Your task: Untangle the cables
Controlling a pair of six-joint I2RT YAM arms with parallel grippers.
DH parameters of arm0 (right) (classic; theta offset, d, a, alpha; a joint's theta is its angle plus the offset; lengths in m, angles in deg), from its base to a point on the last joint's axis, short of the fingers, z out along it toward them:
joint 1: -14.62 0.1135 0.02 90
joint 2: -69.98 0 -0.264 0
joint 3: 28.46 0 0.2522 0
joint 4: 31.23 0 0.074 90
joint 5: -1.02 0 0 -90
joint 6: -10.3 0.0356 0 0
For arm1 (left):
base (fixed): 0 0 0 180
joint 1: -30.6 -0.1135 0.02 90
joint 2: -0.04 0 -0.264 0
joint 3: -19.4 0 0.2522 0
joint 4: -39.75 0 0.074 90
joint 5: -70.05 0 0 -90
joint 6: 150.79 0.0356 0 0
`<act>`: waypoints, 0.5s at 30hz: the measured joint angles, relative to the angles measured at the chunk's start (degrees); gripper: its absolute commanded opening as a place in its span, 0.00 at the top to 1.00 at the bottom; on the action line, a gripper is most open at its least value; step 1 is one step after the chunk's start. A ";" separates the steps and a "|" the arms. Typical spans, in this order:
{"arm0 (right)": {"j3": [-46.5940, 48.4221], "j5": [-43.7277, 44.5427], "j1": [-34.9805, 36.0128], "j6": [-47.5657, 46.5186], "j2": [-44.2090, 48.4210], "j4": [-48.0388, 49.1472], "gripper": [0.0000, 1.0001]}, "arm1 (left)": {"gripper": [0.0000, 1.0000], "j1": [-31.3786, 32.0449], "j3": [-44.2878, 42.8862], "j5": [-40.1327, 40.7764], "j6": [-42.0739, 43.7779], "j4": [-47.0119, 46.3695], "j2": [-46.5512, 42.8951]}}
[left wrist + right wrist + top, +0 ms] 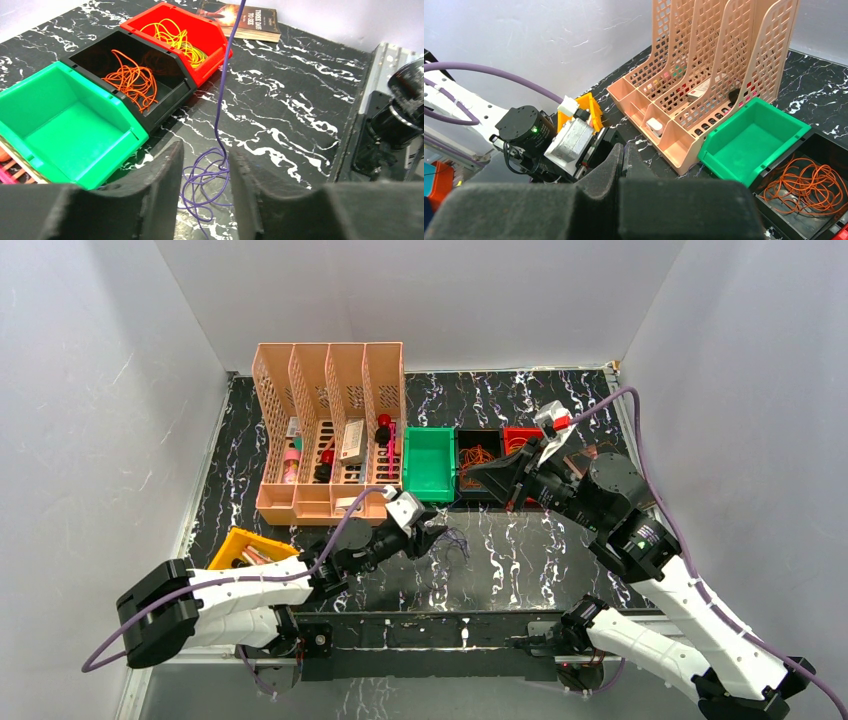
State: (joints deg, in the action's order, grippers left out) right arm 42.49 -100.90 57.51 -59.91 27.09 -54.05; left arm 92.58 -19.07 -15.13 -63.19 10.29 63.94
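Left jaws astride purple cable loops (218, 161)

Top external: fixed high behind the arm bases (300, 640), looking down on the whole table (520, 560). Left wrist: low, close, facing past the left gripper (205, 150) to the green bin (65, 125) and black bin (90, 57). Right wrist: raised, facing over the right gripper (622, 150) to the file rack (704, 75). All three share both bins.

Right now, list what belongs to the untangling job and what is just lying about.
Job: purple cable, orange cables, yellow cables; probably green bin, black bin, red bin.
Lying about: book, rack, yellow bin.
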 measured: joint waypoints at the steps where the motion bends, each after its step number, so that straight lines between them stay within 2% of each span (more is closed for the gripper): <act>1: 0.00 0.00 0.00 0.07 0.00 0.02 1.00 | 0.55 0.00 -0.28 -0.20 0.04 0.04 0.02; 6: -0.37 -0.02 0.00 0.59 0.00 0.20 1.00 | 0.46 0.00 -0.83 -1.11 0.02 0.00 0.26; 9: -0.81 -0.07 0.00 0.96 0.00 0.09 1.00 | 0.46 0.00 -1.60 -2.01 0.13 -0.04 1.31; 15: -0.83 -0.22 0.00 1.14 0.04 0.20 1.00 | 0.62 0.00 -3.80 -3.37 0.22 -1.16 5.27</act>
State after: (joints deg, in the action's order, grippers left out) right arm 41.66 -101.12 57.51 -58.77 27.13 -53.85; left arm 92.58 -22.88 -18.49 -62.97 9.13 69.21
